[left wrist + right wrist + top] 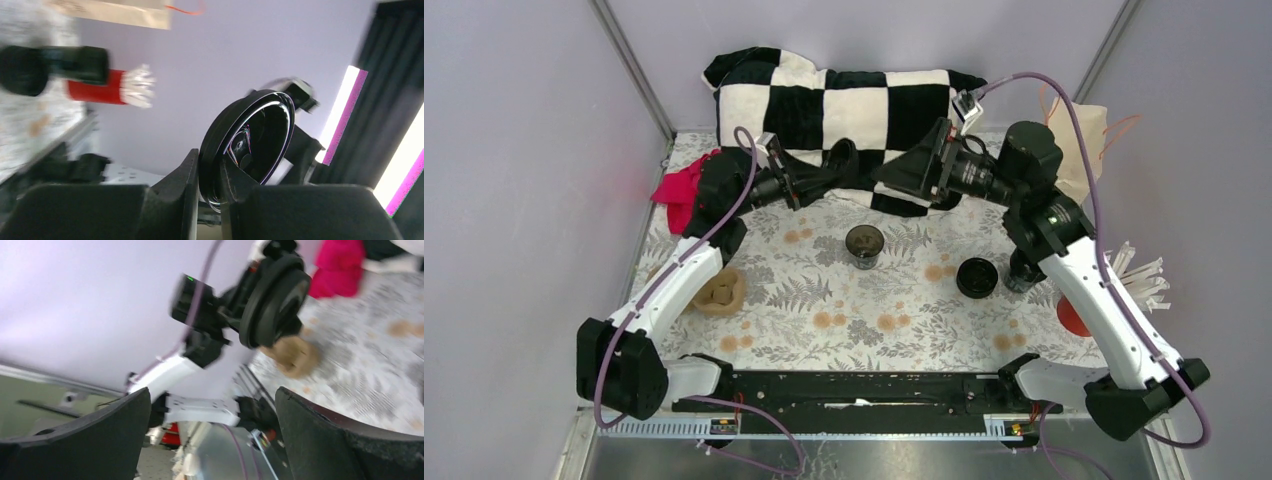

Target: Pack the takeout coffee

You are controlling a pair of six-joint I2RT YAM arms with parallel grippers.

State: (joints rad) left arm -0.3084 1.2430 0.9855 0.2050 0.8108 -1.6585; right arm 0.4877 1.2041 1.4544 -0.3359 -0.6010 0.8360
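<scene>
Left gripper (207,186) is closed narrow on a black lid (250,145), pinching it by the rim. The lid is up in the air at the back of the table (754,340), in front of the checkered cloth (864,100). Its disc stands on edge, so its axis runs roughly level. The hollow underside faces away from the right gripper (894,180), which sits just beside it and is not touching it.

Right gripper is spread wide with nothing between the fingers.

Open cup (864,243) is on the table near centre, below the two grippers. It is upright with its long axis vertical and its mouth up and uncovered. Second cup (977,277) stands to its right, well apart and also upright. Its top looks capped, but that can't be confirmed from above.

Hard to make out:
- A black shape (1022,270) sits just beside the second cup and is mostly hidden by the right arm, so there is no telling what it is.
- The red cup (1072,318) with white straws (1139,275) is cut off by the right forearm.
- Both wrist views are motion-blurred. In the left wrist view the table items are blurred.
- The left arm overlaps part of the pulp carrier (722,292).
- The left fingers cover the lower rim of the lid.
</scene>
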